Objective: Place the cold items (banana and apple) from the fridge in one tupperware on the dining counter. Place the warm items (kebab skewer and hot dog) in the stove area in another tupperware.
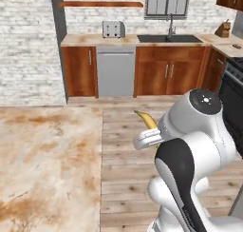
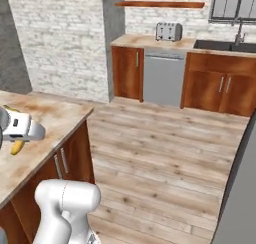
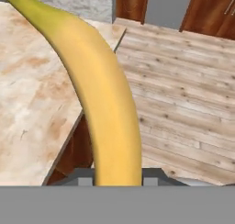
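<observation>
The tool [image 3: 117, 182] is pinched shut on the banana [image 3: 98, 94], which in the hand view rises from between the fingertips at the bottom and curves up to the top left corner, its base hidden where the tips grip it and its far tip cut off by the edge; in the left base view the banana [image 1: 146, 119] juts up and left from the tool [image 1: 148, 137], yellow with a dark tip, its lower part hidden behind the white hand and arm; in the right base view the tool [image 2: 20, 129] sits at the left edge above the dining counter [image 2: 50, 123], with the lower end of the banana [image 2: 17, 147] hanging below it, the rest covered by the hand; the marbled beige-and-rust counter top lies beneath and to the left of the fruit, its wooden base with two metal handles showing under the edge; beyond it runs bare wooden plank floor; farther off stand wooden cabinets [image 1: 166, 74] and a grey dishwasher [image 1: 116, 72] under a pale worktop; on that worktop sit a toaster [image 1: 113, 29], a dark sink [image 1: 168, 38] with a tap and a knife block [image 1: 223, 29]; no writing or brand can be read anywhere; at the right edge of the left base view a black range [image 1: 235, 91] is cut off by the frame.
</observation>
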You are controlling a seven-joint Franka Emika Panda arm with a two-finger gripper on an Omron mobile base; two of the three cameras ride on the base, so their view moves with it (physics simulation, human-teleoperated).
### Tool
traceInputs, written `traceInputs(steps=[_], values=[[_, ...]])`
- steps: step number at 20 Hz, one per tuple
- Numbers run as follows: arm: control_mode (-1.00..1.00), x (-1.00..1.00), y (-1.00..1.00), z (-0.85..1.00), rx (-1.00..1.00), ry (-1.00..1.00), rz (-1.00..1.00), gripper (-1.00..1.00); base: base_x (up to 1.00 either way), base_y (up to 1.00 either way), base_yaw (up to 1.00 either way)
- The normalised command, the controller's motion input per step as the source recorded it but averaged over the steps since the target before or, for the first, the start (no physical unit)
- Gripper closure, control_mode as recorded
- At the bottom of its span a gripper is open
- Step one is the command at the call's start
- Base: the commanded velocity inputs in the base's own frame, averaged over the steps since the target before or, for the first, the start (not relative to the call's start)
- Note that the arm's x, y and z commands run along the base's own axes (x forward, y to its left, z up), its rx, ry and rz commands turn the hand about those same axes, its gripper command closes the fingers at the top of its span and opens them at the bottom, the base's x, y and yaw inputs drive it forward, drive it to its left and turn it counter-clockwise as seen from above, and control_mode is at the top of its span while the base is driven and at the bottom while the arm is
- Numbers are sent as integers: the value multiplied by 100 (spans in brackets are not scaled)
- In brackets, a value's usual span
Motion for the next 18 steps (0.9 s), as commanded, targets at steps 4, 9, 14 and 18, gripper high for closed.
traceInputs(steps=[4, 9, 14, 18], values=[[100, 0, 0, 0, 0, 0, 0, 100, -79, -9, 44], [100, 0, 0, 0, 0, 0, 0, 100, -35, -10, 36], [100, 0, 0, 0, 0, 0, 0, 100, -65, -20, 40], [100, 0, 0, 0, 0, 0, 0, 100, -92, -1, 40]])
